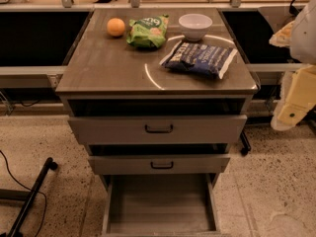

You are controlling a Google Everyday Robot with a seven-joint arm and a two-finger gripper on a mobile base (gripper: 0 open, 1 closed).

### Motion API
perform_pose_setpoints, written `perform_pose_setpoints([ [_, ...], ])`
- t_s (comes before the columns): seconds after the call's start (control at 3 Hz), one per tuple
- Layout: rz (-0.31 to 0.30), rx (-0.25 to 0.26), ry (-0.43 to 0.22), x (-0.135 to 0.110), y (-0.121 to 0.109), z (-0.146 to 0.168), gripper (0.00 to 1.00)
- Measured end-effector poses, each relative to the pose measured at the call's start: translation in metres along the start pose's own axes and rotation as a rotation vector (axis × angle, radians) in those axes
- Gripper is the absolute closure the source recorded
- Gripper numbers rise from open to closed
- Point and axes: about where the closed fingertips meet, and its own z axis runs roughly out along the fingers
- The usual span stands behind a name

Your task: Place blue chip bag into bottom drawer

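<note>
Bottom drawer [160, 204] open, bare grey floor showing. Blue bag [200, 58] lies on cabinet top [108, 68] by bowl [195, 24] (not in any drawer). Gripper [296, 100] at right edge, beside the cabinet; grip state: open, empty.

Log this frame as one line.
gripper: right of cabinet, apart from bag | blue chip bag: on cabinet top, ungrasped | bottom drawer: open, empty
</note>
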Motion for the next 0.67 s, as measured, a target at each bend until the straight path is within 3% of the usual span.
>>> perform_pose_setpoints([
  [0.33,0.000,0.001,0.000,0.000,0.000,0.000,0.00],
  [0.67,0.007,0.004,-0.045,-0.015,-0.018,0.014,0.00],
])
